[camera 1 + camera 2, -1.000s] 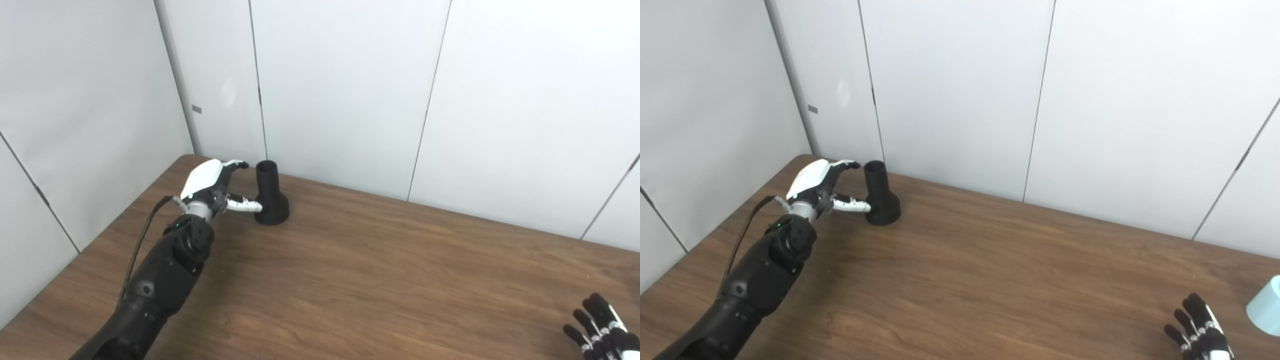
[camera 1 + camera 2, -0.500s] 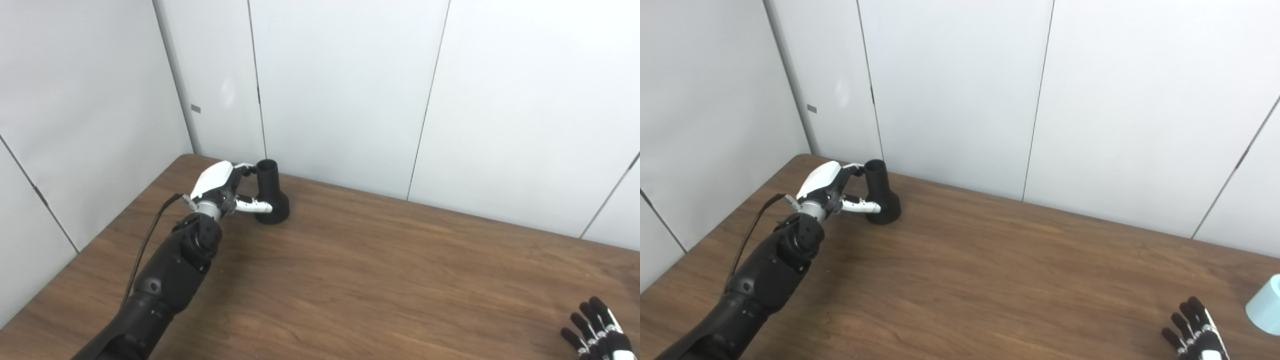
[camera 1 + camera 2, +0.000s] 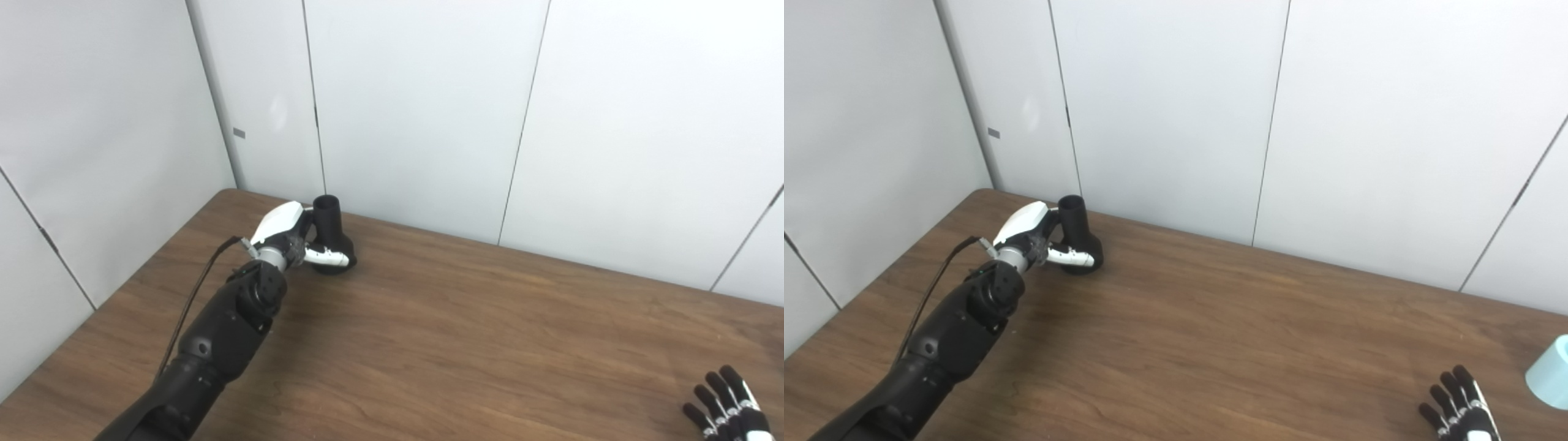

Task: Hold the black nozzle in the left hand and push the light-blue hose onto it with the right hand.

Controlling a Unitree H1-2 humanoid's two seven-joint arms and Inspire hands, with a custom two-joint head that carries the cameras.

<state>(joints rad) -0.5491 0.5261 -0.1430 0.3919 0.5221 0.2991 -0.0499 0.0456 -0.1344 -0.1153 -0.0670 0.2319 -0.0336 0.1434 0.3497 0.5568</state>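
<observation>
Black nozzle [image 3: 331,236] stands upright on the wooden table [image 3: 441,331], the left hand [image 3: 288,236] cupped around its neck, thumb across the flared base, not fully closed. Well apart, the right hand [image 3: 1458,407] rests spread and empty near the light-blue hose [image 3: 1549,373].
</observation>
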